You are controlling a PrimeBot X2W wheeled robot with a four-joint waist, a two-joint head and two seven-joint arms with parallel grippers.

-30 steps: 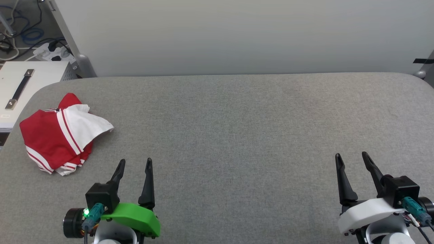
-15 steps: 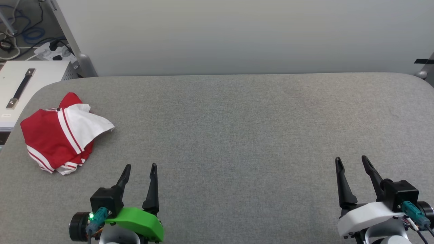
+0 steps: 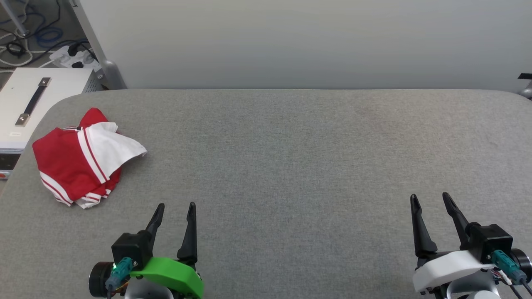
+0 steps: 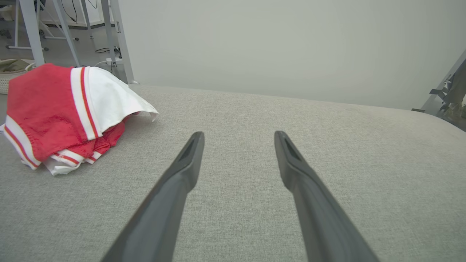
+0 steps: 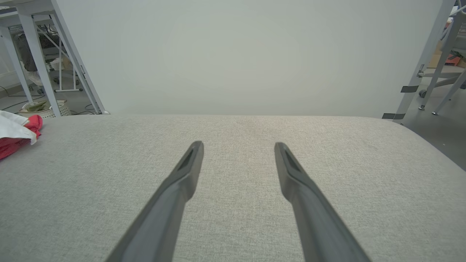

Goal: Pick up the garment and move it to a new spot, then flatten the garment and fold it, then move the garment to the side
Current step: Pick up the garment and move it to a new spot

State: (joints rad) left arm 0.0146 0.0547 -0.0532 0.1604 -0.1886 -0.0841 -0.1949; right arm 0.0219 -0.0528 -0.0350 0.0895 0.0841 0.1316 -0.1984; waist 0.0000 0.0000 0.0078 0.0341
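Note:
The garment [image 3: 79, 162] lies folded in a small bundle near the far left edge of the grey table [image 3: 291, 158], red with a white sleeve and red-white striped trim on top. The left wrist view has the garment [image 4: 62, 112] at its upper left, the right wrist view its edge [image 5: 14, 136] at the far left. My left gripper [image 3: 176, 206] hovers open at the lower left, to the right of and nearer than the garment, nothing between its fingers. At the lower right my right gripper [image 3: 430, 196] is open and empty too.
A pale wall panel stands behind the table's far edge. Beyond the table's left corner sit a white box with a handle [image 3: 29, 108], a power strip and cables [image 3: 70, 58] on the floor. A metal frame leg [image 3: 104, 66] rises at the back left.
The head camera has shifted a little, sliding the whole scene right. My left gripper has barely moved. The garment lies as before.

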